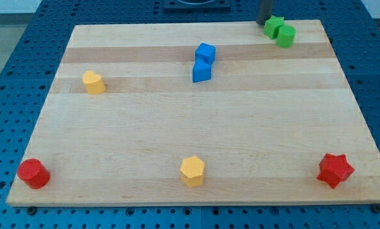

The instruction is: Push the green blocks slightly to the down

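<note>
A: How many blocks sit on the tabletop?

B: Eight, in four colours, two of each. Two green ones at the view's top right: a green block of uneven outline, and a rounder green block touching it on its lower right. Two blue ones above the centre: a blue block and a blue triangular block just below it, touching or nearly so.

A: And the rest?

B: Two yellow and two red. A yellow block lies toward the view's left, a yellow hexagon-like block near the bottom edge at the middle. A red cylinder sits at the bottom left corner, a red star at the bottom right corner. All four stand well apart from one another.

A: Any trays or bins holding things?

B: Only the wooden board itself carries the blocks; it rests on a blue perforated surface.

A: Where is the arm?

B: The dark rod comes down at the top edge of the view. My tip stands at the board's far edge, just to the left of the uneven green block, touching it or very close; I cannot tell which. The rounder green one is on the far side of that block from the tip.

A: Are the fingers wide or narrow?

B: There are no fingers here, only the rod, so nothing opens or closes.
</note>
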Controlling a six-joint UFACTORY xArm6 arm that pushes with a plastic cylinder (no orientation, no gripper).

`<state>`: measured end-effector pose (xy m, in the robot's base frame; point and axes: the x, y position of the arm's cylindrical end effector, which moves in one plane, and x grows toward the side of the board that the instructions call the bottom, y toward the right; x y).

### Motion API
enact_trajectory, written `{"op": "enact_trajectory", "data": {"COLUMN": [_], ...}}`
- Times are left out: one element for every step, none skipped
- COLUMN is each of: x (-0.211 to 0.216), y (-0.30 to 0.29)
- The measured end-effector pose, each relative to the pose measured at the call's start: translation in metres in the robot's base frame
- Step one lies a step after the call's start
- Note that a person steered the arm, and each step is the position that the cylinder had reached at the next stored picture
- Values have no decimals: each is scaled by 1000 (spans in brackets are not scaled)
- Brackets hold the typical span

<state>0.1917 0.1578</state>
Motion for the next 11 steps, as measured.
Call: {"op": "enact_trajectory", "data": {"x": [0, 0, 0, 5, 18, 20, 0, 0, 2, 6, 33], "y": [11, 27, 27, 27, 27, 26, 31, 49, 76, 73, 67]}}
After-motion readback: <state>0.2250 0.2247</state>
